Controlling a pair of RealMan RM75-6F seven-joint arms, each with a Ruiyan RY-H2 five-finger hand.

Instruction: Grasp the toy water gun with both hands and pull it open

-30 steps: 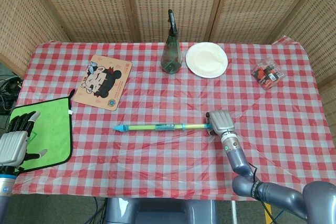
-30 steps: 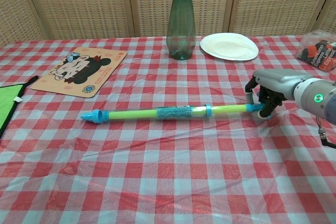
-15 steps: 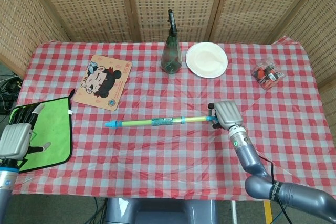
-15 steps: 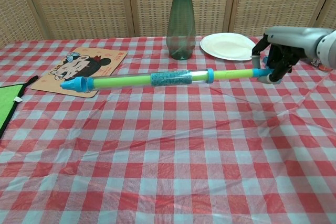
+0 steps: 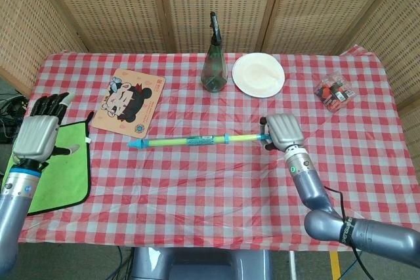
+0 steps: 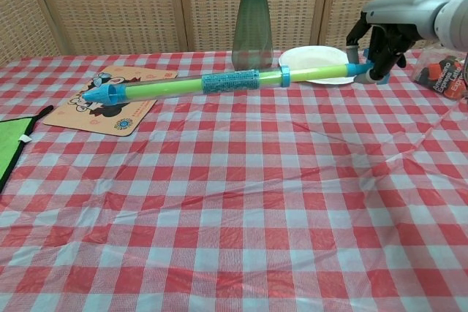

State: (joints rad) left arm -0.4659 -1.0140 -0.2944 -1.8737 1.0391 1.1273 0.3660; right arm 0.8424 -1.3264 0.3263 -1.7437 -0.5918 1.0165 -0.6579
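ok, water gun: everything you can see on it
The water gun is a long thin plastic tube, yellow-green, with a blue nozzle tip at its left end, a teal patterned label mid-body and a blue ring beyond it. It is lifted off the table, roughly level, gripped at its blue right end by the right hand only.

Plenty of bare tablecloth (image 5: 197,181) is sitting open in front of the water gun (image 5: 197,140), so the left hand (image 5: 41,134) is getting a clear path in. Behind it, the bottle (image 5: 214,63), plate (image 5: 258,75) and mat (image 5: 128,102) are crowding things.
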